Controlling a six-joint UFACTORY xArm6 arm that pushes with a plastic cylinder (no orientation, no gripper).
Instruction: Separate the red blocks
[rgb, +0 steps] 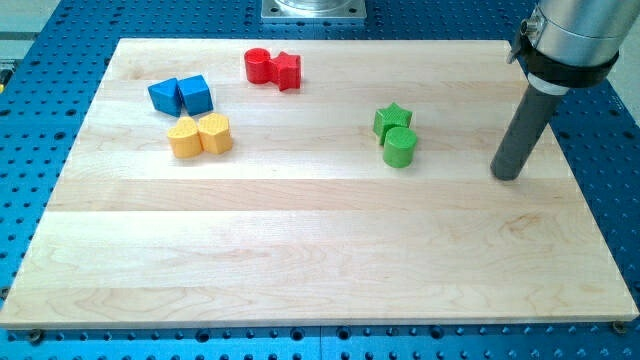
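Two red blocks touch each other near the view's top, left of centre: a red cylinder (258, 65) on the left and a red star (287, 70) on the right. My tip (507, 176) rests on the wooden board (320, 250) at the view's right, far from the red blocks. It is about a hundred pixels right of the green blocks and touches no block.
Two blue blocks (181, 95) touch at the upper left. Two yellow blocks (200, 135) touch just below them. A green star (392, 119) and a green cylinder (400, 147) touch right of centre. A blue perforated table (40, 150) surrounds the board.
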